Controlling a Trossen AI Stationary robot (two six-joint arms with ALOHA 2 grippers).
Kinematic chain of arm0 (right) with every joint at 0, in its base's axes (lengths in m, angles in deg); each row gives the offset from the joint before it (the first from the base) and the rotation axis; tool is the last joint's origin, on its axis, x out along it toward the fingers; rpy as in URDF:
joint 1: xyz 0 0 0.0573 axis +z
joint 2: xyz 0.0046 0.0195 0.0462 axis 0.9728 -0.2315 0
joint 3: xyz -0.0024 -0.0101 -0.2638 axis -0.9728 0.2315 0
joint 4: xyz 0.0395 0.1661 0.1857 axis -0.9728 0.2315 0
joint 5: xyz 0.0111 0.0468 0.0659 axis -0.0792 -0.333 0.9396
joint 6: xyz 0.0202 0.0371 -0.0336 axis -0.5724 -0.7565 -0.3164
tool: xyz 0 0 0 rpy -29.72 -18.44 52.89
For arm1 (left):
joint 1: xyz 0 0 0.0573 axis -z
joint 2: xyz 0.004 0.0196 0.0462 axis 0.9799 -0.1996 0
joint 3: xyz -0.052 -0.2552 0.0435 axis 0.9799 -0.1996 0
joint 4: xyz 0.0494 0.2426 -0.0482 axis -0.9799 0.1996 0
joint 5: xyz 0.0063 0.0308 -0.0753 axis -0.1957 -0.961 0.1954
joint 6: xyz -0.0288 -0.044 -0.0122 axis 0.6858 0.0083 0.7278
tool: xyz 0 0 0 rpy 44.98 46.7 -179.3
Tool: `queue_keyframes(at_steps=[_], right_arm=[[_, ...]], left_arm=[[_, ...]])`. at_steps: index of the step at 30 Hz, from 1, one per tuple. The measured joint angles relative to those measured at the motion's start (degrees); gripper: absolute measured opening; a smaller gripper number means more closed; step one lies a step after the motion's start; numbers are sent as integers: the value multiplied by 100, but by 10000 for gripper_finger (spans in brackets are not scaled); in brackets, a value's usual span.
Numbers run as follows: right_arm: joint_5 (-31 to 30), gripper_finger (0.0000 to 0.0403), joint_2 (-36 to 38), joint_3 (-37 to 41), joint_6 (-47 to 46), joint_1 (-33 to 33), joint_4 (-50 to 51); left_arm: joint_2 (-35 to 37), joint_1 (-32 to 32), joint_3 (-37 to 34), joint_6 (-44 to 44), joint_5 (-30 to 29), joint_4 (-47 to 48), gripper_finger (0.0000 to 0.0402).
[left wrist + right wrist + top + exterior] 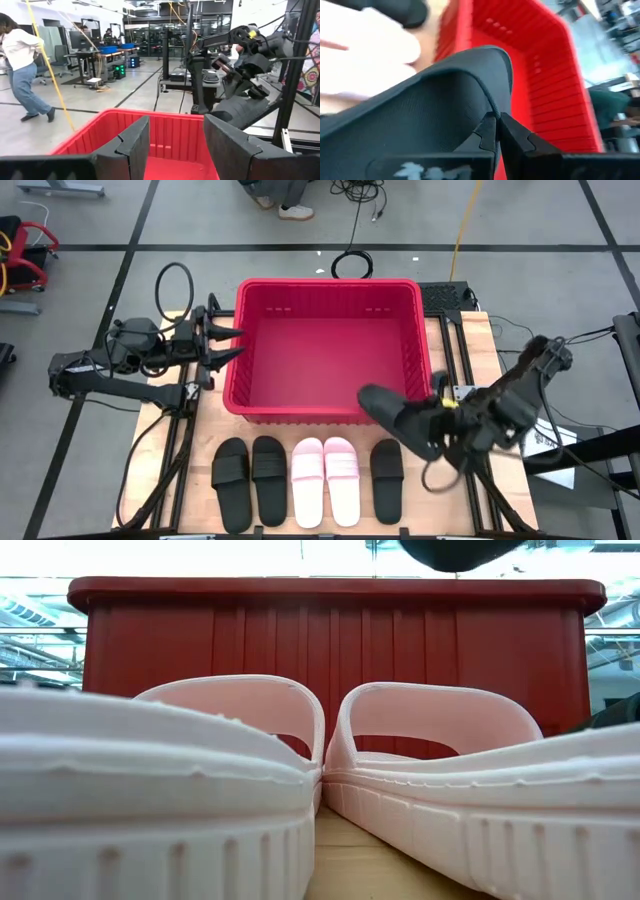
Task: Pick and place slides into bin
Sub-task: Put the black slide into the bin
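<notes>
High view: right gripper pinching a matte black slide sandal at the large red ribbed plastic bin's near corner, needing carry inward before release.

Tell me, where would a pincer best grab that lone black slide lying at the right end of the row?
Probably by its wide strap, coming straight down from above. The black slide lies flat, sole down, and the strap arches over the footbed, leaving a gap for one finger under it. Its right side is open, while a pink slide lies close on its left. The right pincer holds another black slide by a thin edge.

Ribbed red plastic bin; matt black slide.
</notes>
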State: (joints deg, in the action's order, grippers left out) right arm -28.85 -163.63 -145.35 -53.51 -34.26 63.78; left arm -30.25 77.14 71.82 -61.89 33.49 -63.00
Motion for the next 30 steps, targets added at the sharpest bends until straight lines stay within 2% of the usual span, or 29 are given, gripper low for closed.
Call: queue_keyframes(at_steps=[6, 11, 17, 22, 30], right_arm=[[7, 0, 314, 0, 1186, -1079, -873], [31, 0, 451, 0, 1899, -1921, -1189], [71, 0, 454, 0, 2398, -2926, -1280], [666, 0, 457, 123, 2957, -3926, -1710], [1806, 0, 454, 830, 4110, -5552, -3036]], left_arm=[[1, -319, 0, 54, -2, -27, 186], [1, -790, 0, 64, 117, -17, 186], [-2, -1608, 0, 59, 896, -9, 186], [-20, -2462, 0, -94, 1049, -47, 186], [-519, -4066, 2, -31, 2752, -507, 186]])
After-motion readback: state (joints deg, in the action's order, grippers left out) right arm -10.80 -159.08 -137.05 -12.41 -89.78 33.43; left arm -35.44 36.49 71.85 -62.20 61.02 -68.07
